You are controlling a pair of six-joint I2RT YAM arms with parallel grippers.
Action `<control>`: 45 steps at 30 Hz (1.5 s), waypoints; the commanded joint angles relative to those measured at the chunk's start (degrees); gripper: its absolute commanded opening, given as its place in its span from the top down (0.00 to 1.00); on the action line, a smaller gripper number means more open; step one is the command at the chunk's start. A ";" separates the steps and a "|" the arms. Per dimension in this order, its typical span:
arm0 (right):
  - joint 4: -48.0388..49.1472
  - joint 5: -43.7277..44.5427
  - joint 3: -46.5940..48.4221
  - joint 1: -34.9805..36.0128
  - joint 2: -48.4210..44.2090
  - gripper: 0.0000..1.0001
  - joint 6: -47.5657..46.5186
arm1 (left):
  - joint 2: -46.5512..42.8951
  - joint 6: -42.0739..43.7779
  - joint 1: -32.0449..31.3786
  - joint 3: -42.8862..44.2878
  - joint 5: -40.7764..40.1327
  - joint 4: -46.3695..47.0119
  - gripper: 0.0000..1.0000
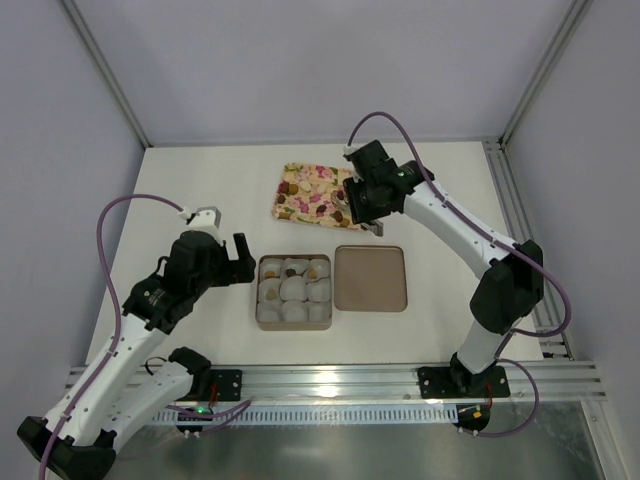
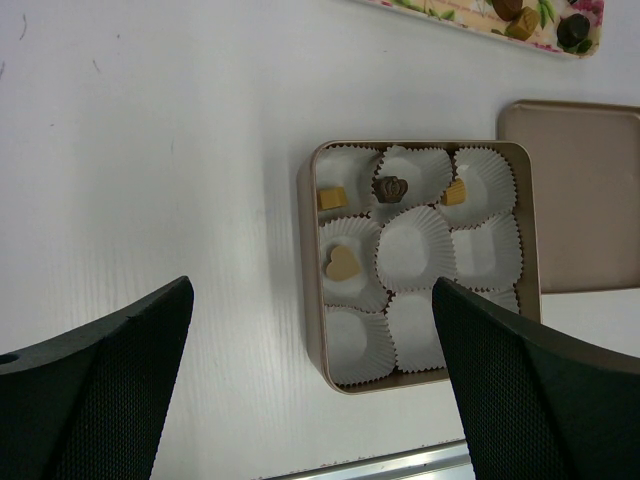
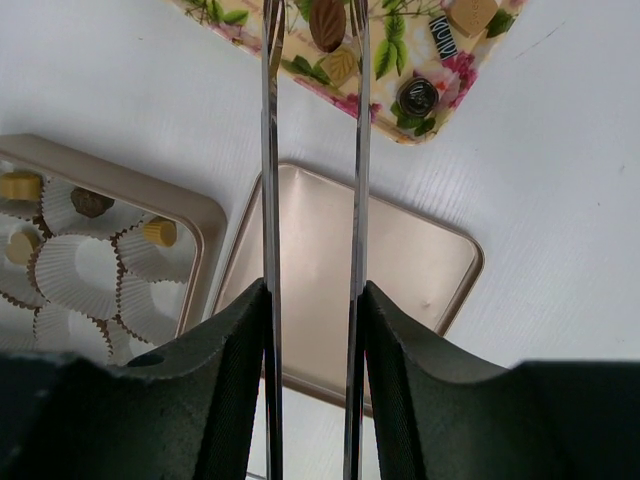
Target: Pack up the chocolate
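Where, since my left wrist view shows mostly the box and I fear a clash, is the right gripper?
Observer: The right gripper is away from the box, over the right end of the flowered tray.
Operator: Holding anything?
Observer: Metal tongs, their arms apart on either side of a dark oval chocolate lying on the tray.
Operator: What else lies there?
Observer: Near that corner lie a tan leaf chocolate, a tan square chocolate, a striped dark chocolate and a round dark chocolate.
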 commanded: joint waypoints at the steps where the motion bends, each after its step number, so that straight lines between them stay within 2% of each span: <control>1: 1.06 0.98 -0.50 -0.01 -0.48 0.56 -1.00 | -0.11 0.10 0.21 0.00 -0.75 0.10 0.00; 29: 2.47 0.81 -3.67 -1.59 5.23 0.56 -2.40 | -0.20 0.10 0.21 0.00 -0.75 0.10 0.00; 45: 2.73 -0.42 -6.48 -1.68 2.60 0.56 -2.32 | -0.03 0.10 0.21 0.00 -0.84 0.10 0.00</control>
